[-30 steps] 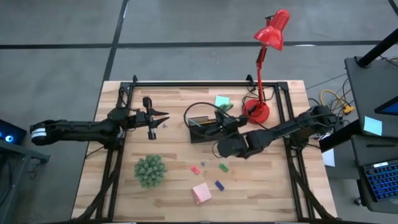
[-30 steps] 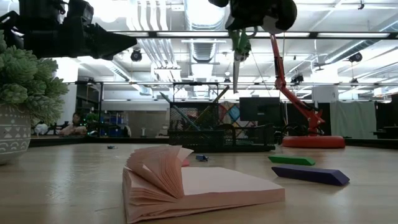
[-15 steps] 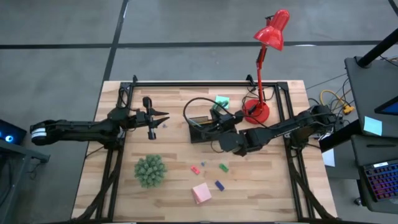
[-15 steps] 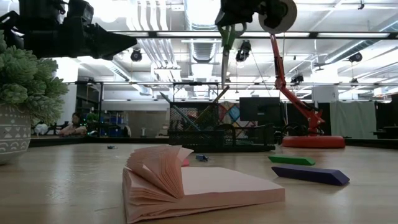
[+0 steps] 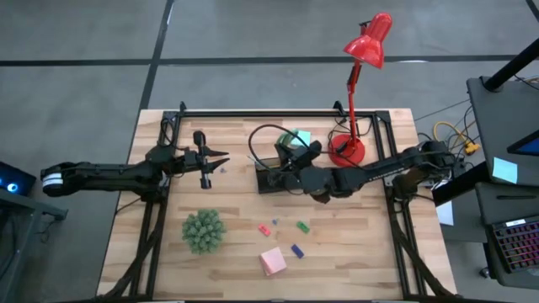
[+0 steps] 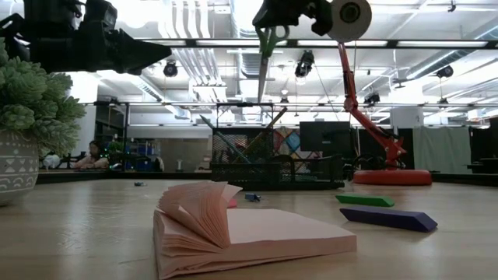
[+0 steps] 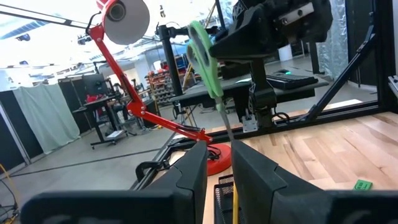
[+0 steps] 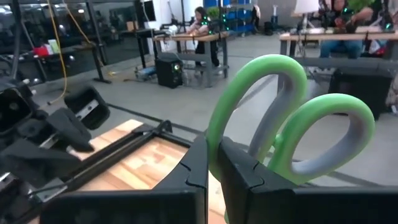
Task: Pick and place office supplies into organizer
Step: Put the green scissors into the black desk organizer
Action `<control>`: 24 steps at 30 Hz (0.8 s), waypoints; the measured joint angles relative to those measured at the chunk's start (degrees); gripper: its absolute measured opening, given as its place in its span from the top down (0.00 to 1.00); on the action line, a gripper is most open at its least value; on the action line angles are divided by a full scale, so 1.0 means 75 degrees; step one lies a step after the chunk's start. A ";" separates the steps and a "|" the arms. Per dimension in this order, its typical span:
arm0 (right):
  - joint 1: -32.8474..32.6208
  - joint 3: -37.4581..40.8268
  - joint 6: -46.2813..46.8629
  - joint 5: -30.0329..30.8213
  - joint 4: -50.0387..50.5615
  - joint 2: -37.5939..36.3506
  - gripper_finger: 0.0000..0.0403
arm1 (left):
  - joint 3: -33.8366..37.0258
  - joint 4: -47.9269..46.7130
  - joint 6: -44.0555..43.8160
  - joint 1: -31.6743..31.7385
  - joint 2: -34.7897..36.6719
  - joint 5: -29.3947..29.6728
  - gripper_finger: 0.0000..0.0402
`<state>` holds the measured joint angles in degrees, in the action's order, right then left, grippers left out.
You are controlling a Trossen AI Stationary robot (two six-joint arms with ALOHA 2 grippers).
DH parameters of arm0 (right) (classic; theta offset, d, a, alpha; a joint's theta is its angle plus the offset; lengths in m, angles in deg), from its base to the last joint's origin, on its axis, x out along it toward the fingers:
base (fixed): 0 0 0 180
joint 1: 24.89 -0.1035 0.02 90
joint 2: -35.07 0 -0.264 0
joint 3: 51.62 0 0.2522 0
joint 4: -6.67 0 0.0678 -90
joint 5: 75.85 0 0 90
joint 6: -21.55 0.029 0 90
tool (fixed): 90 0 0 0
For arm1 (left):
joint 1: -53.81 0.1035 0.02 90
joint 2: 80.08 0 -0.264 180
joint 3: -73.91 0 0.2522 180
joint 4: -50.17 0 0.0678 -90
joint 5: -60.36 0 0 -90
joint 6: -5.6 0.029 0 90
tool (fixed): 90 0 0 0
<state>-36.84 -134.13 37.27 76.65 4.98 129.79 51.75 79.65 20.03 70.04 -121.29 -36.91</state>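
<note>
Green-handled scissors (image 6: 266, 58) hang blades-down at upper centre, above the black mesh organizer (image 6: 276, 167); we see the right gripper (image 5: 296, 162) clamped on them. The left gripper (image 5: 221, 160), fingers barely parted and empty, waits at centre left of the high view.

right gripper (image 5: 292, 157) | carried scissors (image 6: 265, 48) from beside organizer (image 5: 271, 177) to above it

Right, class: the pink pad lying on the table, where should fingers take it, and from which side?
Come straight down and pinch the pink pad across its flat stack, edge to edge. It lies flat with bare table around it. Avoid the curled pages: loose sheets would likely slip.
</note>
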 joint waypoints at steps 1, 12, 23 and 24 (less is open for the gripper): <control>0.0032 0.0000 -0.0133 -0.0003 -0.0081 0.0000 0.97 | 0.0000 0.0000 0.0000 -0.0003 0.0000 0.0000 0.85; 0.0345 -0.0002 -0.1249 -0.0944 -0.1120 0.0682 0.97 | 0.0000 0.0003 0.0003 0.0000 0.0000 0.0000 0.85; 0.0432 -0.0146 -0.1533 -0.0988 -0.1473 0.1083 0.97 | 0.0009 -0.0006 0.0000 0.0000 -0.0002 0.0000 0.85; 0.0435 -0.0146 -0.1526 -0.0988 -0.1462 0.1101 0.97 | 0.0012 -0.0006 0.0000 0.0000 -0.0002 0.0000 0.85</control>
<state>-33.58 -135.22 25.82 69.25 -5.99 138.05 51.83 79.61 20.03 70.04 -121.31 -36.91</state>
